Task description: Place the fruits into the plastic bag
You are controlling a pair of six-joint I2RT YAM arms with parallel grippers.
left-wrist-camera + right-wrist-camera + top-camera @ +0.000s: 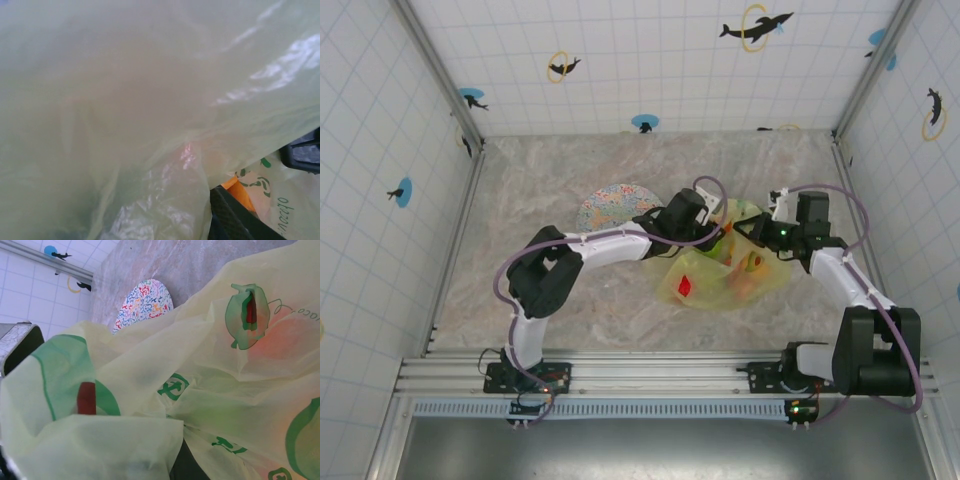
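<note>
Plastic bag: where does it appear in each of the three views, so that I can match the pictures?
Top external: the plastic bag lies right of centre.
Left wrist: the bag hangs close, from left edge to right.
Right wrist: the bag spreads over the lower and right parts.
Shared landmark: the patterned plate, left of the bag from above, upper left at the right wrist.

The top camera looks down from behind over the whole table (570, 300); both wrist cameras sit close against the plastic bag (720, 285), shared by all.
</note>
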